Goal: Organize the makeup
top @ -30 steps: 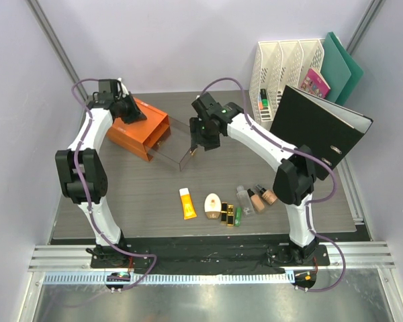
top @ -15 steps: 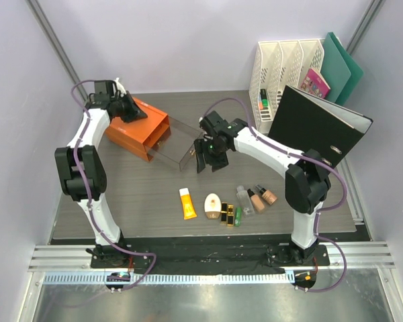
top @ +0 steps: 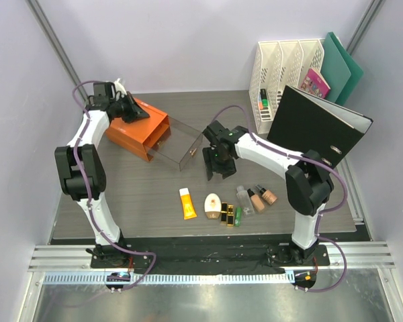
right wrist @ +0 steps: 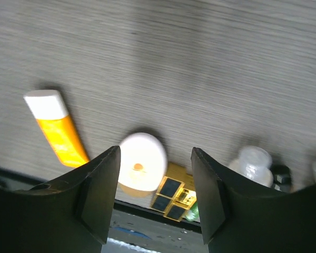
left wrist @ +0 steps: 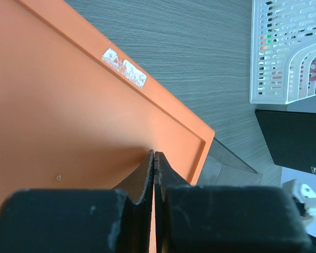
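The makeup lies in a row near the front: an orange-yellow tube [top: 187, 203], a cream oval compact [top: 213, 204], black-gold lipsticks [top: 228, 213], a small green tube [top: 238, 216], a clear bottle [top: 243, 198] and two beige foundation bottles [top: 262, 197]. My right gripper [top: 217, 169] is open and empty, hovering just behind the compact. In the right wrist view the tube [right wrist: 60, 134], compact [right wrist: 142, 163], lipsticks [right wrist: 171, 195] and clear bottle [right wrist: 252, 163] show below the open gripper [right wrist: 155, 200]. My left gripper [left wrist: 154, 154] is shut, its tips against the top of the orange box [left wrist: 68, 105].
The orange box [top: 138, 127] stands at the back left with a clear drawer [top: 180, 149] pulled out toward the middle. White file racks [top: 282, 67], a black binder [top: 319, 124], green folders [top: 342, 64] and a pink booklet [top: 314, 82] stand at the back right.
My right gripper has moved from the clear drawer toward the front, down toward the row of makeup. The left arm has barely moved.
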{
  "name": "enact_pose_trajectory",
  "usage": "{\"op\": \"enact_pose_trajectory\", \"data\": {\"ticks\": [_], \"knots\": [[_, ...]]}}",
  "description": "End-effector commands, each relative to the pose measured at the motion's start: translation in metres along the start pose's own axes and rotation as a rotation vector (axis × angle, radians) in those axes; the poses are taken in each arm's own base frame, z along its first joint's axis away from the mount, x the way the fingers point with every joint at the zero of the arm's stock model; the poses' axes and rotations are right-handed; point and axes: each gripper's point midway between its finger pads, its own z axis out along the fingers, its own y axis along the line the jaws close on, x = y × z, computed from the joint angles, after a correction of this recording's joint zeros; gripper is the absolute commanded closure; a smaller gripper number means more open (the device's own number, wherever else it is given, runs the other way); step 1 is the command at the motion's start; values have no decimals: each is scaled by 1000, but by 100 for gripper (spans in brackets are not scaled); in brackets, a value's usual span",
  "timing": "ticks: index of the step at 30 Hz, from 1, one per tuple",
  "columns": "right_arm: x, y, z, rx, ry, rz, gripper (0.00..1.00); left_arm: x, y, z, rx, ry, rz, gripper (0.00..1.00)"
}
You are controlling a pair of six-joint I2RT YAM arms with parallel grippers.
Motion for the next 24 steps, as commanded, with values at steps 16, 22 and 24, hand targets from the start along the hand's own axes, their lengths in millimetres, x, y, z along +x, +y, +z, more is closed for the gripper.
{"op": "enact_pose_trajectory", "data": {"ticks": [16, 22, 24], "knots": [[74, -80, -38, 282, 53, 24, 41, 146, 106, -5, -391, 447, -189, 100], [90, -86, -23, 282, 99, 34, 42, 144, 104, -7, -392, 449, -185, 100], [93, -83, -17, 260, 105, 37, 44, 144, 104, -7, -396, 452, -179, 100]]}}
